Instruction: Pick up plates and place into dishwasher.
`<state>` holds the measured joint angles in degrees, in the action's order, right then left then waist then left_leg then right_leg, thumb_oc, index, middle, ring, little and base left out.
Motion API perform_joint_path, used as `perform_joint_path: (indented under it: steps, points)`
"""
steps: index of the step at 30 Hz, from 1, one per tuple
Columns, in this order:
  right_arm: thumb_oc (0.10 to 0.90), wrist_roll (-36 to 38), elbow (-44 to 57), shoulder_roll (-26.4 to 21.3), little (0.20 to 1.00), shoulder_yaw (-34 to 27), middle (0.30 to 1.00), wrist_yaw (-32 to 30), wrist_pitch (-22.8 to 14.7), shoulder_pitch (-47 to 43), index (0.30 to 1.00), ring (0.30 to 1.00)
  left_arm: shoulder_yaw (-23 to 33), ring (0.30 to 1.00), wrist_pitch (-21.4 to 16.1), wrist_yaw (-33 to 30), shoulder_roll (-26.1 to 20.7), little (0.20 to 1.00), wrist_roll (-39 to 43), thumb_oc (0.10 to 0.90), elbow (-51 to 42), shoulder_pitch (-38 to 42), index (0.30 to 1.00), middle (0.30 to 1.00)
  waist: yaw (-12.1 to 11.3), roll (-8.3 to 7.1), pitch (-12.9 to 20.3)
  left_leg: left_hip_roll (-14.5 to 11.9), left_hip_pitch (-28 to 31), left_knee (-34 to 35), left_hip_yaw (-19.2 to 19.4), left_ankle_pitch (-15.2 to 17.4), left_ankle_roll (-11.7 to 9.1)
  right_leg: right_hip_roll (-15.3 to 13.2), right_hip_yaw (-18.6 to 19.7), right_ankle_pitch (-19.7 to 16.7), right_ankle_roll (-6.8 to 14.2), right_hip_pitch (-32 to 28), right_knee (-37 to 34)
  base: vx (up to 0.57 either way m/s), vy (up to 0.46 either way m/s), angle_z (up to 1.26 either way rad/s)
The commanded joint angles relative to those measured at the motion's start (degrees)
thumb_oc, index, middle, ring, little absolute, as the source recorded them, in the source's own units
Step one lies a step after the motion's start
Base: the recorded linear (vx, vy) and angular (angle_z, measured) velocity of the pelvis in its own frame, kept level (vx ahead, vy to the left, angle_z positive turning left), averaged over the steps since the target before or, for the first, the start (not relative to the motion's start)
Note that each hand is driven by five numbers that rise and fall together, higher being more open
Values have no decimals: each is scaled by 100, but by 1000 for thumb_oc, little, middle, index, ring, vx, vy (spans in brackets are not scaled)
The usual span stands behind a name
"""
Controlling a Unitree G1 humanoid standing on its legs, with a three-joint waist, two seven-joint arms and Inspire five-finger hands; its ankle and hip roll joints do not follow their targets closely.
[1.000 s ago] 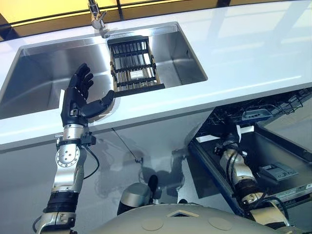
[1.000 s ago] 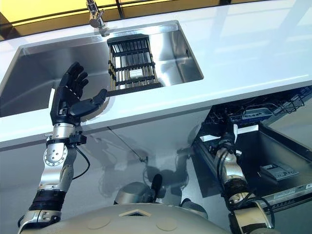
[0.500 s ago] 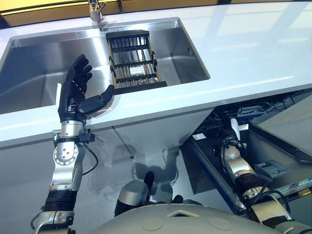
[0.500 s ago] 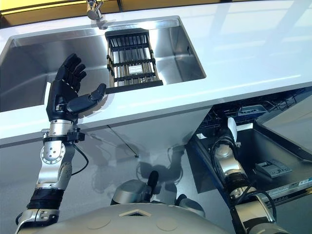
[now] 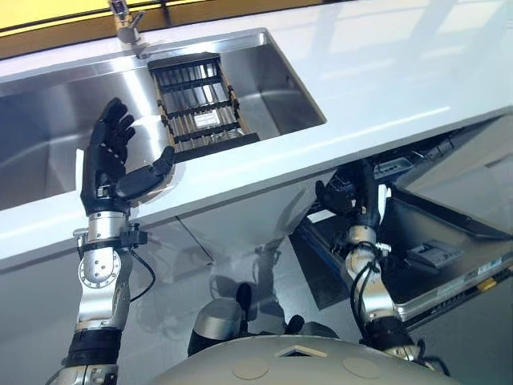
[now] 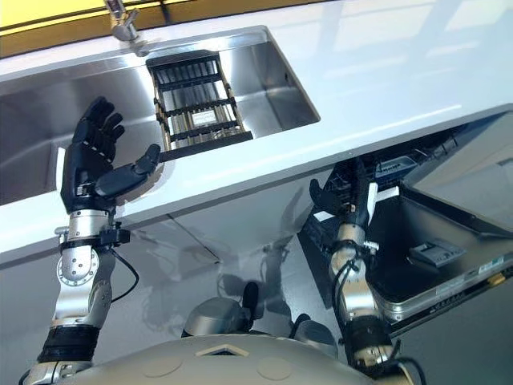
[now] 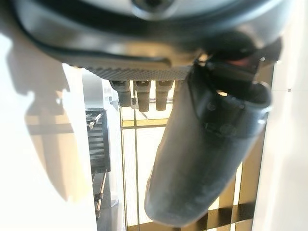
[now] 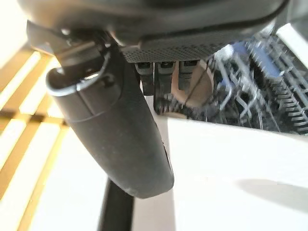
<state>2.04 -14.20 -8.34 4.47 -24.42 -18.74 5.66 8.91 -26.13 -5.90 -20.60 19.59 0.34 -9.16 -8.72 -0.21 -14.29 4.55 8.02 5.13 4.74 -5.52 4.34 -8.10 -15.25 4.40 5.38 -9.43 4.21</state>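
My left hand (image 5: 108,164) is raised in front of the sink's near edge, fingers straight and spread. Its wrist view shows nothing between the thumb (image 7: 202,154) and the fingers. My right hand (image 5: 341,196) is lifted at the mouth of the open dishwasher, fingers spread and empty. Past it the dishwasher rack (image 8: 250,82) shows blue-tipped wires. A tan round thing (image 8: 197,96) sits among them; I cannot tell whether it is a plate.
A black dish rack (image 5: 196,112) stands in the steel sink (image 5: 48,104) below the faucet (image 5: 126,22). The white counter (image 5: 385,72) runs to the right. The dishwasher door (image 5: 449,233) hangs open below it, on the right.
The camera has shifted. My right hand has come up and back from deeper in the dishwasher opening to its front. The left hand keeps its raised, open pose.
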Motion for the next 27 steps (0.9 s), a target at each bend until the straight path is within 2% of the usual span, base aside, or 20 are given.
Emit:
perform_joint_path:
  steps: [1, 7, 9, 11, 12, 15, 21, 27]
  points:
    - [800, 71, 707, -243, 900, -575, 900, 196, -617, -114, 900, 900, 80, 900, -33, -65, 142, 900, -130, 800, 521, 17, 900, 900, 404, 80, 493, 159, 389, -60, 94, 1129, 114, -128, 46, -513, 499, 755, 262, -47, -2, -18]
    - [800, 583, 600, -417, 900, -1148, 900, 346, -537, 441, 900, 900, 405, 900, -131, -97, 113, 900, -118, 800, 445, -166, 900, 900, 666, 3, 510, 101, 372, -27, 336, 1145, 81, -41, 221, -498, 511, 814, 210, -63, -51, -20]
    - [800, 1142, 512, -512, 900, -1434, 900, 216, -630, 476, 900, 900, 521, 900, -166, -125, 44, 900, -122, 800, 504, -163, 900, 900, 749, -21, 504, 77, 375, -21, 414, 1156, 61, 4, 265, -481, 502, 813, 174, -65, -103, -22]
    - [800, 1538, 398, -548, 900, -1828, 900, 60, -864, 456, 900, 900, 629, 900, -163, -158, -45, 900, -90, 800, 558, -122, 900, 900, 827, -26, 498, 51, 380, -23, 487, 1164, 44, 57, 330, -464, 490, 821, 154, -48, -101, -26]
    - [800, 1538, 398, -548, 900, -1828, 900, 60, -864, 456, 900, 900, 629, 900, -163, -158, -45, 900, -90, 800, 558, -122, 900, 900, 827, -26, 498, 51, 380, -23, 487, 1164, 44, 57, 330, -464, 490, 821, 154, -38, -102, -15]
    - [800, 1977, 85, -613, 900, -2491, 900, -210, -1285, 336, 900, 900, 766, 900, -207, -62, -175, 900, -18, 800, 677, -16, 900, 900, 937, -5, 504, 6, 388, -35, 588, 1182, 17, 150, 454, -417, 472, 840, 175, -31, -136, -16]
    - [800, 2281, -645, -763, 900, -2888, 900, -459, -1176, 74, 900, 900, 772, 900, -80, -50, -451, 900, -167, 800, 782, 299, 900, 900, 1010, 62, 505, -59, 382, -60, 591, 1183, -9, 297, 579, -258, 381, 836, 259, 11, -161, -11]
    - [800, 3043, -1229, -870, 900, -2786, 900, 124, -934, 33, 900, 900, 665, 900, 206, -16, -925, 900, -572, 800, 637, 645, 900, 900, 1111, 202, 451, -172, 296, -145, 503, 1125, -53, 463, 623, 30, 232, 894, 579, 43, -188, -5]
